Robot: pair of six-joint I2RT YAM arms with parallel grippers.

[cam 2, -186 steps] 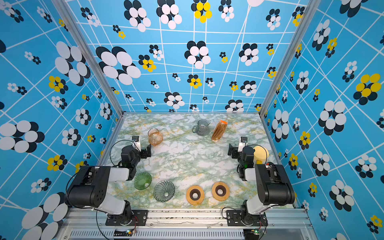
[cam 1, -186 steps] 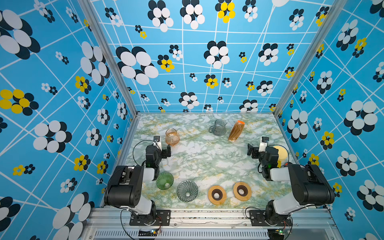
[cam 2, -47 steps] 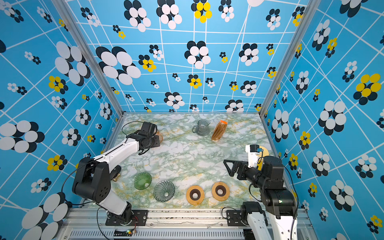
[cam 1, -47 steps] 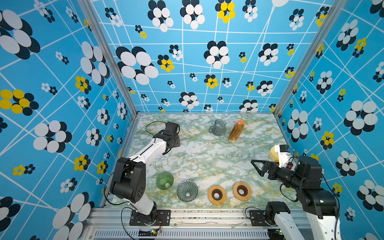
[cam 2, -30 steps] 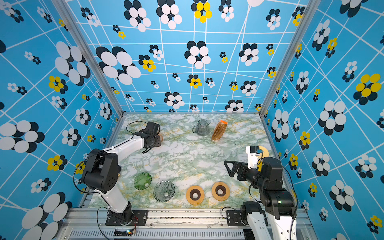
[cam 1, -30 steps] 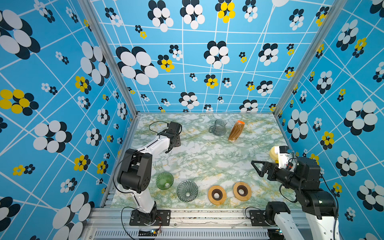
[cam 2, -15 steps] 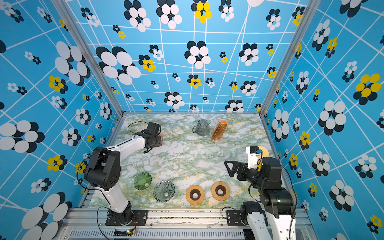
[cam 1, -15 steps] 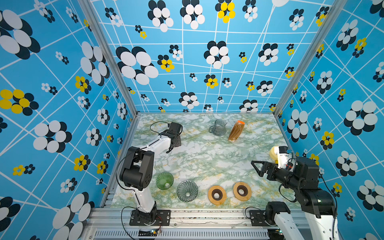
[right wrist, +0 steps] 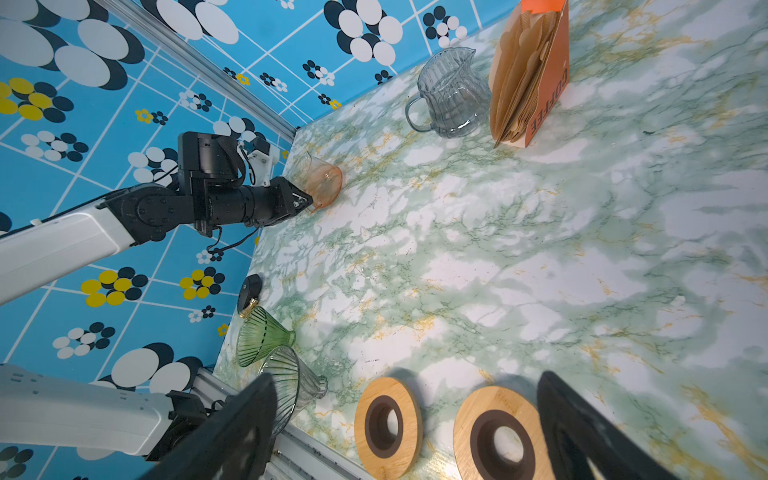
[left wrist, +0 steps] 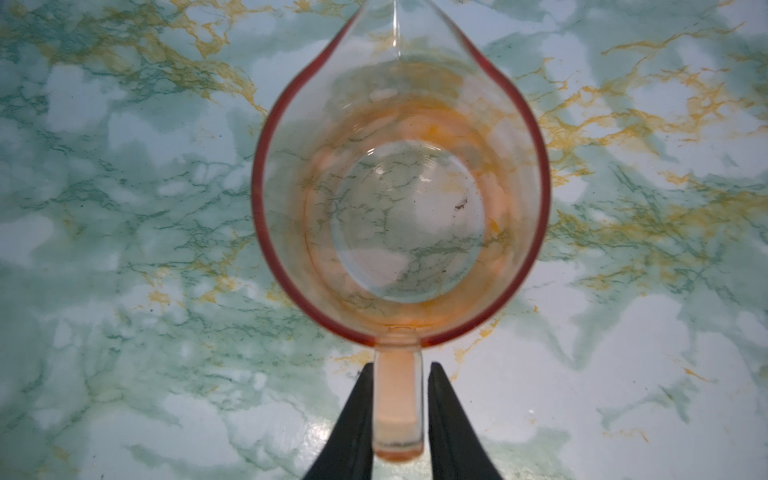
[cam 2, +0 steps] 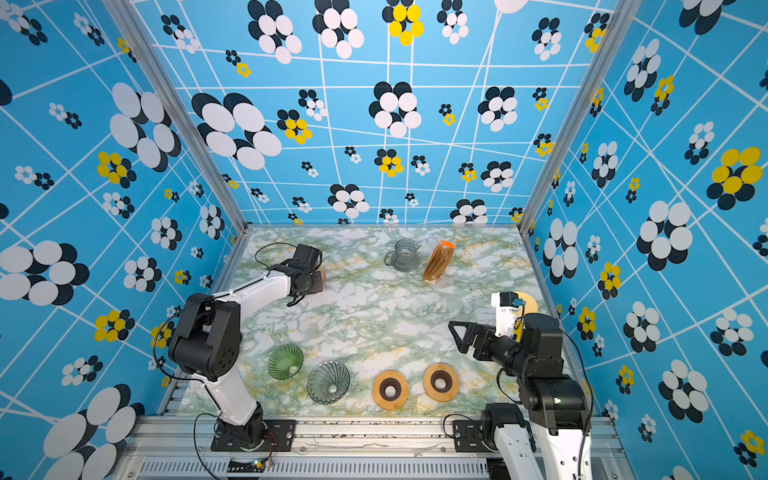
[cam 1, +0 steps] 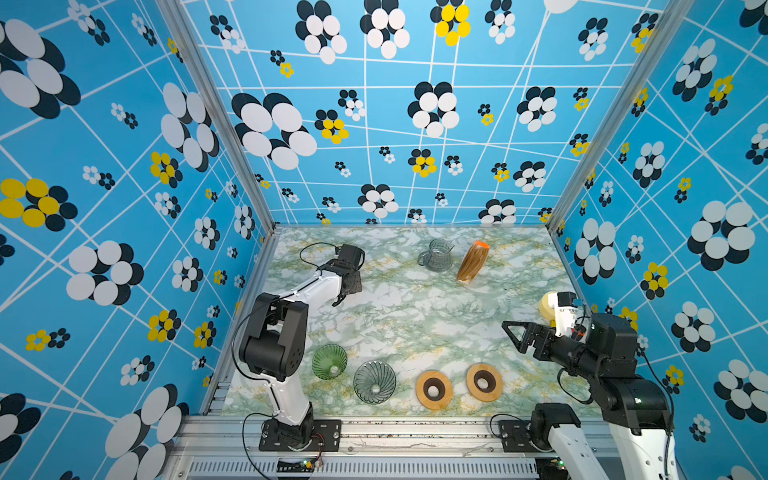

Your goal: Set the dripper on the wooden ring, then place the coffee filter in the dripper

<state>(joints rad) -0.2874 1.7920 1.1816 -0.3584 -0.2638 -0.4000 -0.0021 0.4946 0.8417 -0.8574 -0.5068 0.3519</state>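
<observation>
The coffee filters (cam 1: 471, 262) are brown papers standing in an orange packet (right wrist: 540, 70) at the back of the table. A green dripper (cam 1: 329, 361) and a clear ribbed dripper (cam 1: 374, 381) sit at the front left. My left gripper (left wrist: 401, 368) is at the back left, its fingers (left wrist: 357, 415) close on either side of an orange glass pitcher's handle (left wrist: 399, 399), with a thin gap on one side. My right gripper (cam 1: 512, 332) hangs wide open and empty over the front right, far from the filters.
Two wooden rings (cam 1: 433, 389) (cam 1: 483, 381) lie at the front middle, below the right gripper. A grey glass pitcher (cam 1: 435, 255) stands next to the filter packet. A pale yellow disc (cam 1: 546, 303) lies by the right wall. Patterned walls enclose three sides.
The left gripper's fingers have narrowed round the orange pitcher's handle and the left arm has shifted slightly. The right arm has risen and moved toward the front.
</observation>
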